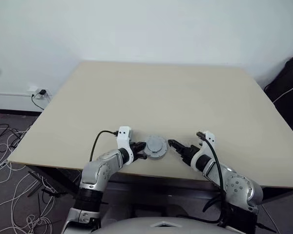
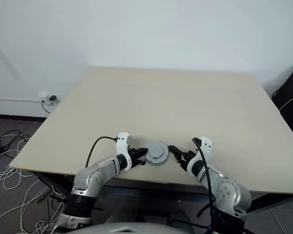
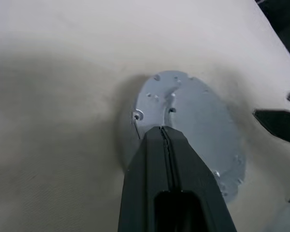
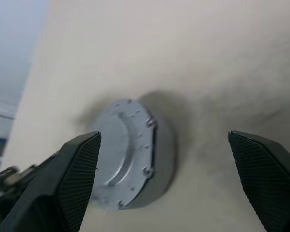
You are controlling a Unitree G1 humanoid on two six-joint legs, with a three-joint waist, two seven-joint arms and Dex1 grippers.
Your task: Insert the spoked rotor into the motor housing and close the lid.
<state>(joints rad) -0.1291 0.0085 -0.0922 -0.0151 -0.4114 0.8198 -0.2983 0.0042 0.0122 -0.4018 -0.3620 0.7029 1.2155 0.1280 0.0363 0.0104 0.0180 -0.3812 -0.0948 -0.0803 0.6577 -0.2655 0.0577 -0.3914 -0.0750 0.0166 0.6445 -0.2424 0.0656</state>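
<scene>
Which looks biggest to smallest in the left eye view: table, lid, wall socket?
1. Table, by far the largest.
2. Lid, the silver-grey disc near the front edge.
3. Wall socket, smallest as seen, though it sits farther from the camera, so true size is unsure.

We see the silver-grey lid (image 1: 156,146) lying flat atop its round housing, between both pincers, nearer the left pincer (image 1: 139,149).

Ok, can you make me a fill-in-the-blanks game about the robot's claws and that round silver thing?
1. The silver lid lies on the ___.
2. The left claw is ___.
3. The right claw is ___.
4. The lid lies ___ the two claws.

Missing words: housing; shut; open; between
</scene>
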